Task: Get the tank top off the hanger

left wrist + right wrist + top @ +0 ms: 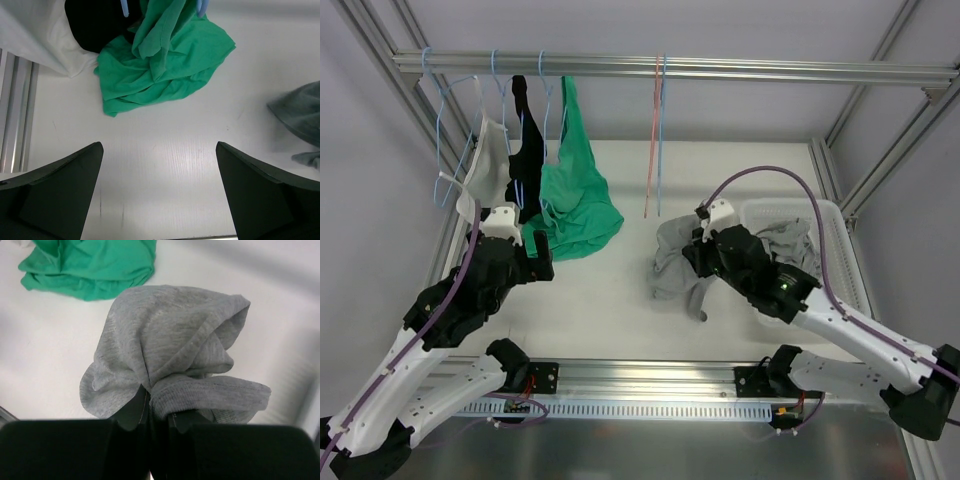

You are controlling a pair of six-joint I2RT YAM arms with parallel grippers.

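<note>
A grey tank top [672, 265] hangs bunched from my right gripper [698, 254], low over the table just left of the basket. In the right wrist view the right gripper [159, 407] is shut on a fold of the grey tank top [170, 335], which drapes over both fingers. Two bare hangers [655, 150], pink and blue, hang from the rail [720, 68] above it. My left gripper [540, 258] sits below the green top; in its wrist view the left gripper [157, 187] is open with only bare table between the fingers.
On blue hangers at the rail's left end hang a white top [490, 160], a black top [528, 150] and a green top [575, 195] that pools on the table. A white basket [840, 240] stands at the right. Frame posts flank both sides.
</note>
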